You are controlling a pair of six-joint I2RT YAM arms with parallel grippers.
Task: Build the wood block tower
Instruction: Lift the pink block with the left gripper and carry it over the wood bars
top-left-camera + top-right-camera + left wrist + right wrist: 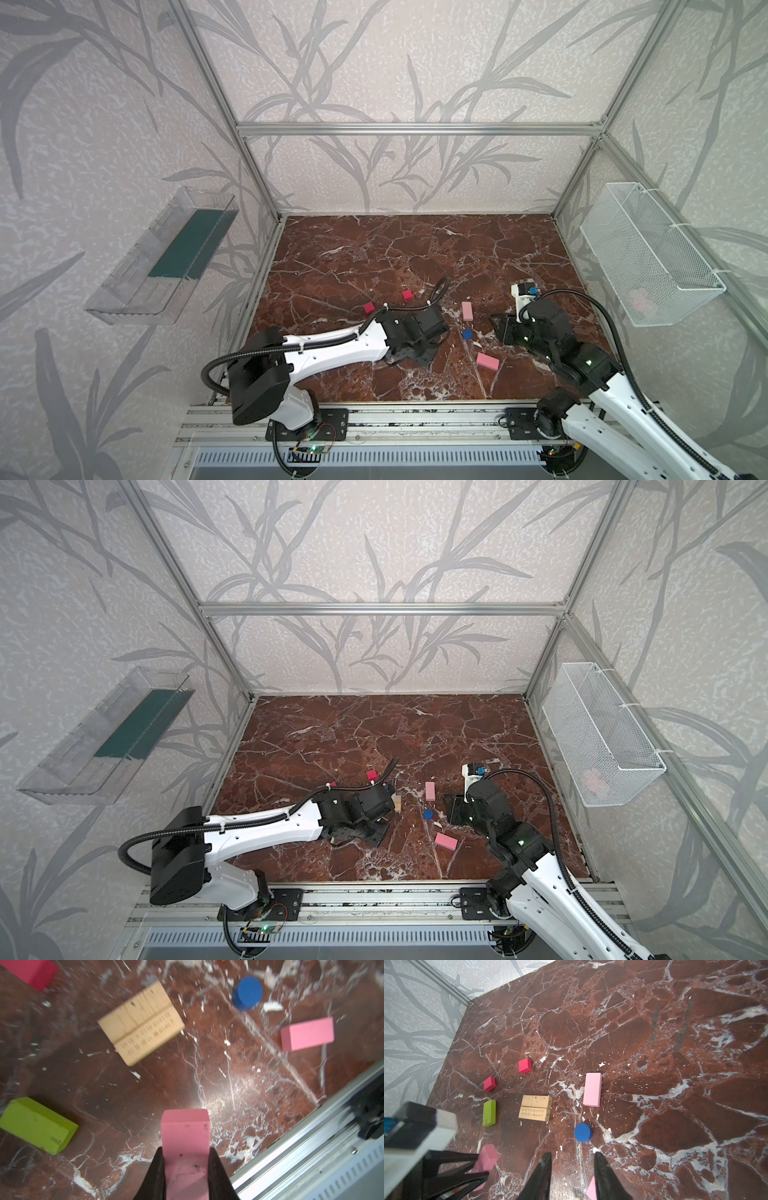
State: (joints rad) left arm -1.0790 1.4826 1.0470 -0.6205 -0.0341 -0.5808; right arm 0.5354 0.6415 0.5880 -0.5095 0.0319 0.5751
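Observation:
My left gripper (186, 1152) is shut on a pink bar (185, 1132) and holds it well above the marble floor; the right wrist view shows this bar (488, 1155) off to one side. Two tan bars (535, 1110) lie side by side flat on the floor. Around them lie a lime-green bar (489, 1113), two red cubes (524, 1065) (489, 1083), a blue disc (583, 1132) and a pale pink bar (592, 1089). Another pink bar (487, 361) lies nearer the front. My right gripper (572, 1156) hovers open and holds nothing, just short of the disc.
A clear plastic shelf (162, 266) hangs on the left wall. On the right wall is a white wire basket (648, 249) with something pink inside. An aluminium rail (415, 415) runs along the front edge. Frame posts stand at the back corners.

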